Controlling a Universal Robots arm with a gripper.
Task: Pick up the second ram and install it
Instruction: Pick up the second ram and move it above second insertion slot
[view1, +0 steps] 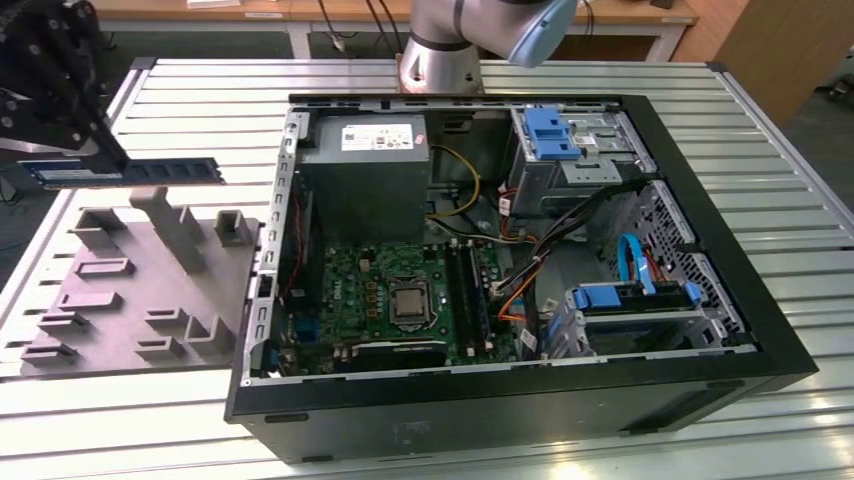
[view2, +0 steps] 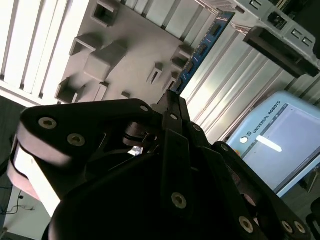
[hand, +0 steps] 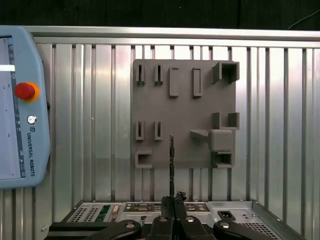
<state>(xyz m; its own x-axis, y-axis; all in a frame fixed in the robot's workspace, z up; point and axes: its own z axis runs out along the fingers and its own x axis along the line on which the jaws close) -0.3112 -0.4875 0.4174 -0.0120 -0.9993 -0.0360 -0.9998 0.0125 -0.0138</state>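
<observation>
A ribbed metal table (view1: 761, 140) bears a grey tray (view1: 147, 290) right beneath the pincer (view1: 104, 160) and an open computer case (view1: 534, 250) well off to its side. Wooden desks (view1: 627, 15) stand behind. The arm (view1: 441, 50), based beyond the case, hangs its wrist over the tray. The pincer is clamped narrow on the memory stick (view1: 160, 171), held level and, seemingly, clear of the tray.

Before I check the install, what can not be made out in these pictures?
- Exterior view: memory sockets too small and dark to tell which is free.
- Exterior view: gripper cut off by the picture's left edge.
- First wrist view: second ram is edge-on, its faces hidden.
- Second wrist view: the gripper's body hides its grip on the ram.
</observation>
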